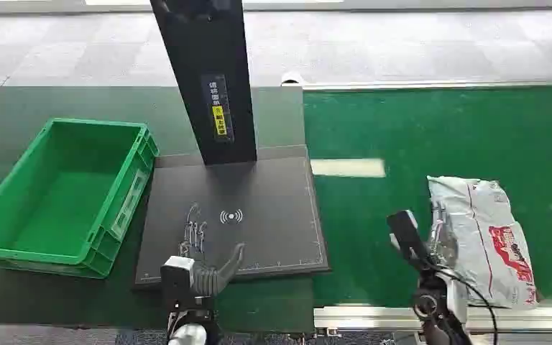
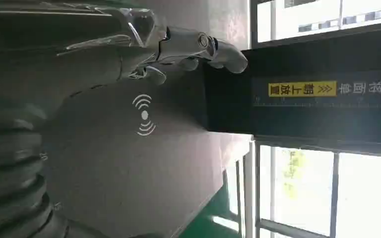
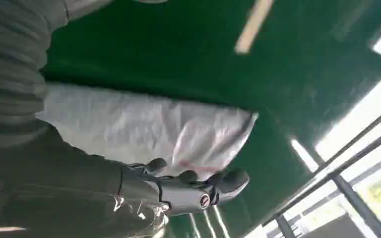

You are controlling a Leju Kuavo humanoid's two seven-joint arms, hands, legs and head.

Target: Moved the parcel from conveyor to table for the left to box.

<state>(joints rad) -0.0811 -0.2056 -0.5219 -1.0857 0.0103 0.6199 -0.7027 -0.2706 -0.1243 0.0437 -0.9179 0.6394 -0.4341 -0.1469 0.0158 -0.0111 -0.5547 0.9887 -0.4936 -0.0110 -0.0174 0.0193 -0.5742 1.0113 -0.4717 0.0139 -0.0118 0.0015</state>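
Observation:
A white plastic parcel (image 1: 485, 237) with red print lies on the green conveyor belt (image 1: 438, 129) at the right. My right hand (image 1: 435, 233) hovers at the parcel's left edge with its fingers apart; whether they touch the bag I cannot tell. In the right wrist view the parcel (image 3: 129, 129) lies just beyond the spread fingers of that hand (image 3: 188, 191). My left hand (image 1: 205, 266) is open above the front edge of the black scanner pad (image 1: 273, 194), holding nothing. The left wrist view has the same hand (image 2: 178, 44) stretched out over the pad (image 2: 129, 173).
An empty green crate (image 1: 133, 194) stands on the dark green table (image 1: 14, 108) left of the pad. A black post (image 1: 205, 72) with a yellow label rises from the pad's back. The conveyor's metal front rail (image 1: 366, 316) runs below the parcel.

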